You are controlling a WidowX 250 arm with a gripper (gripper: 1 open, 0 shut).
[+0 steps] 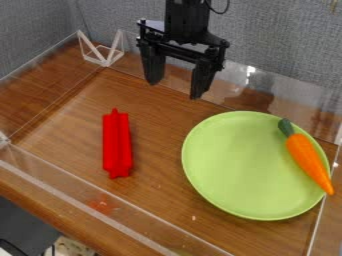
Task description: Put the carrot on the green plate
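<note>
The carrot (307,156) is small, orange and tapered, with a dark green stem tip. It lies on the right part of the green plate (247,165), stem end toward the back and its point reaching the plate's right rim. My gripper (181,82) hangs above the table behind the plate's left side, pointing down. Its two dark fingers stand wide apart and open, with nothing between them. It is clear of both the carrot and the plate.
A red ridged oblong block (118,143) lies on the wooden table left of the plate. A white wire stand (103,47) sits at the back left. Clear acrylic walls (160,225) edge the table at front and sides.
</note>
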